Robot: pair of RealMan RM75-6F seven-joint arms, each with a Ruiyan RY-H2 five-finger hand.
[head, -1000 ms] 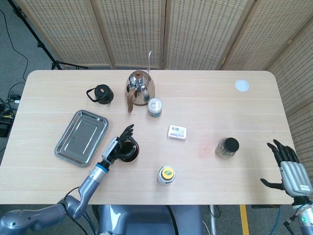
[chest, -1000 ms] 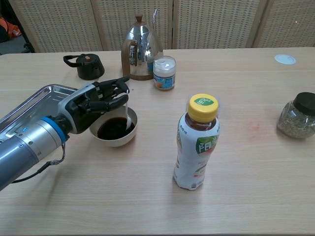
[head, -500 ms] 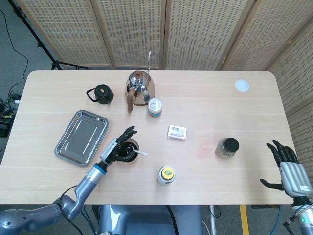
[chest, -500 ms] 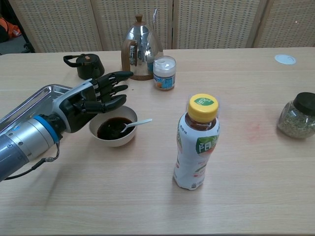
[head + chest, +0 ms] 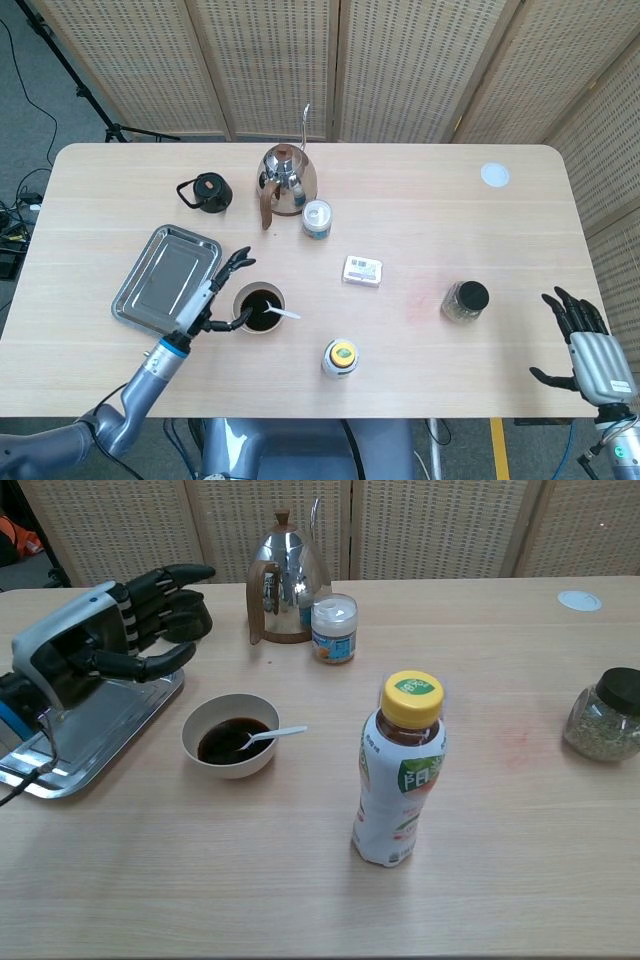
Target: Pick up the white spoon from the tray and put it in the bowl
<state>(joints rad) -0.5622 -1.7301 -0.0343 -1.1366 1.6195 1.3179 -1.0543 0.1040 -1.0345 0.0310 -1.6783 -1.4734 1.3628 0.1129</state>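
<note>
OK: left hand has its fingers spread and holds nothing, hovering over the tray just beside the bowl. White spoon sits in the bowl's dark liquid, handle over the rim. Right hand is also splayed and empty, at the table edge.

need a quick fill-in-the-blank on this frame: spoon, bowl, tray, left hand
1. The white plastic spoon rests in the white bowl of dark ____.
2. The spoon's handle sticks out over the bowl's rim toward the yellow-capped ____.
3. The rectangular metal tray holds ____.
4. The left hand holds nothing and hangs above the ____.

Missing words: liquid; bottle; nothing; tray
</note>
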